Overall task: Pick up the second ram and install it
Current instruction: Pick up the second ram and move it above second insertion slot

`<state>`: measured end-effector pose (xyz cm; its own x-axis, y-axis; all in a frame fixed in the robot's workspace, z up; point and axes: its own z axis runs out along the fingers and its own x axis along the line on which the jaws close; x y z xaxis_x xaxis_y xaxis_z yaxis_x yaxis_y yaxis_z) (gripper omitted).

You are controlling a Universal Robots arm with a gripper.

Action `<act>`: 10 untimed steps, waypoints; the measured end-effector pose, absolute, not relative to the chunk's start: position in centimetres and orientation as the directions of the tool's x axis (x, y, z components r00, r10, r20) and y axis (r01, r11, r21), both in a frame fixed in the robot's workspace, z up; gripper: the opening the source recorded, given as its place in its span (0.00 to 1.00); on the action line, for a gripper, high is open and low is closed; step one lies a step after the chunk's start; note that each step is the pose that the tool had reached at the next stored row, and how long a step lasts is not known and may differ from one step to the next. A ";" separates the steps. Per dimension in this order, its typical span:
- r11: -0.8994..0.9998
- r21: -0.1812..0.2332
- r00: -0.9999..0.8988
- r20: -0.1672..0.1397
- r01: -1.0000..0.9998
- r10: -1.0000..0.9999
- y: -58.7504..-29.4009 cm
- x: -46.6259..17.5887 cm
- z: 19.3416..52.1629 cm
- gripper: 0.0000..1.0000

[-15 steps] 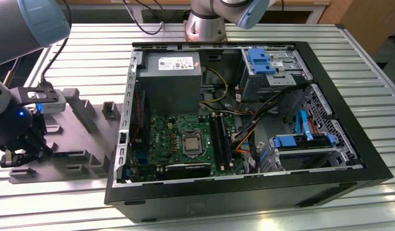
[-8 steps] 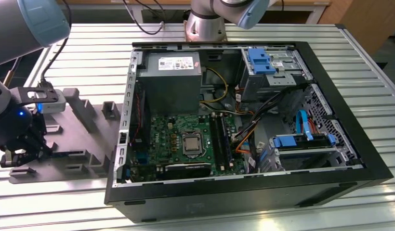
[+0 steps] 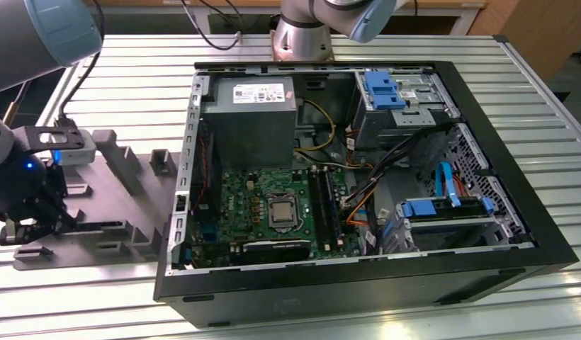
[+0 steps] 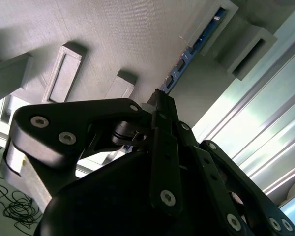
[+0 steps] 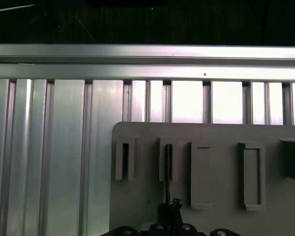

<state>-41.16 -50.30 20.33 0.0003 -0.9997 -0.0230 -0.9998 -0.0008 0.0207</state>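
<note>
At the exterior view's left my hand [image 3: 30, 216] sits low over the grey tray [image 3: 130, 205], which lies on the slatted counter [image 3: 83, 297]. In the second wrist view the second ram [image 4: 186, 56] stands on edge between the tray's raised blocks. The hand is drawn narrow, its tips closed on the stick's near end. The stick looks seated in the tray, not lifted.

I judge this to be the grasp of the pick. To do it well, I'd want the pinch square on the stick's flat faces. Any pull should run straight out of the blocks' grooves, since a twist could jam or flex the thin card.

Further right stands the open computer case [image 3: 366, 283]. Inside it is the green board [image 3: 243, 195] with its long black slots [image 3: 326, 209], well apart from the hand.
</note>
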 end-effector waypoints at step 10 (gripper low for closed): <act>-0.001 0.021 0.000 -0.024 -1.000 -1.000 -50.3 -41.2 21.1 0.11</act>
<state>-41.16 -50.30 21.14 0.0003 -0.9997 -0.0239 -0.9998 -0.0008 0.0206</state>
